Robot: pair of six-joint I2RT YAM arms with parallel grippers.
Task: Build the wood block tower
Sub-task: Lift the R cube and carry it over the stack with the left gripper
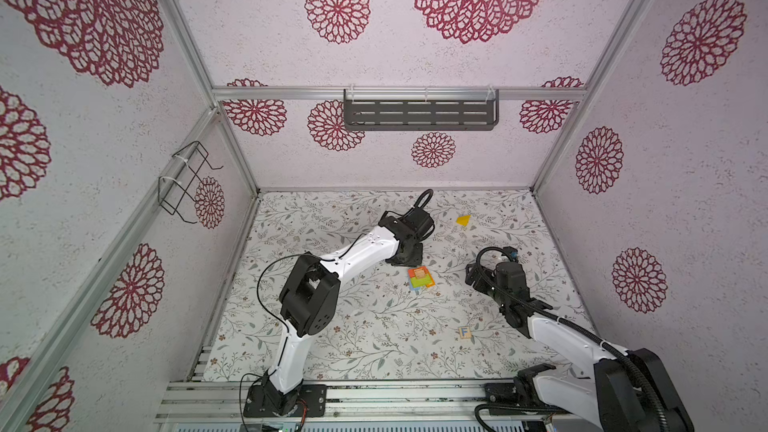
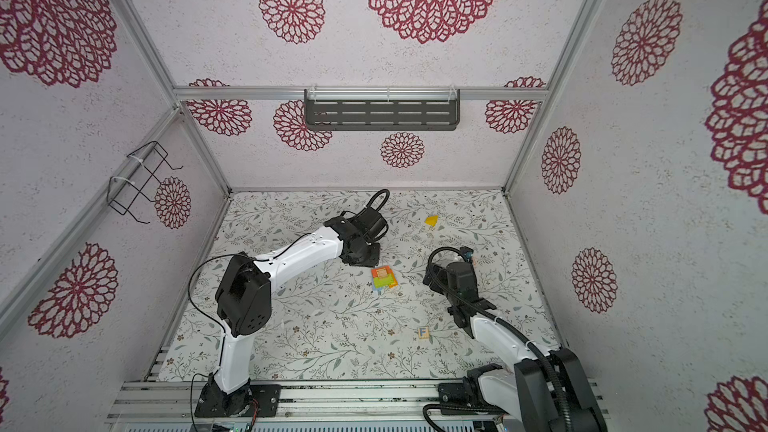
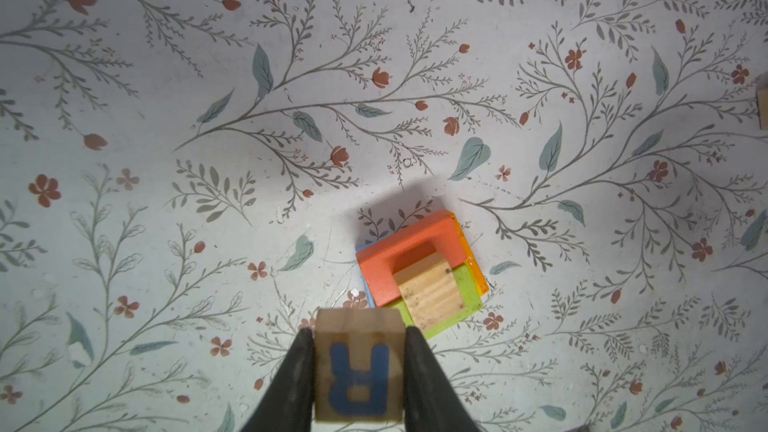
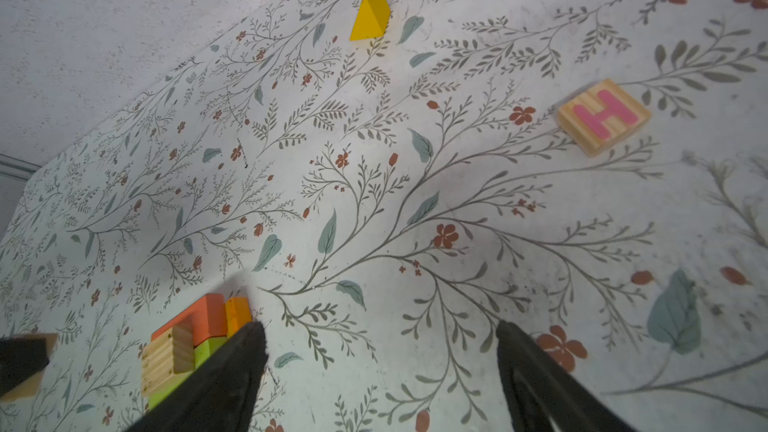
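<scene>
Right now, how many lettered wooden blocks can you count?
3: the R block gripped in the left claw, the F block near the table's front, the H block beyond the right claw. Others may be hidden.

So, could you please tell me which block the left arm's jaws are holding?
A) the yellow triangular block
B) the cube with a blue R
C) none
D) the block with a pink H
B: in the left wrist view the left arm's jaws are closed on the cube with a blue R; the pink H block and yellow triangular block lie on the table.
</scene>
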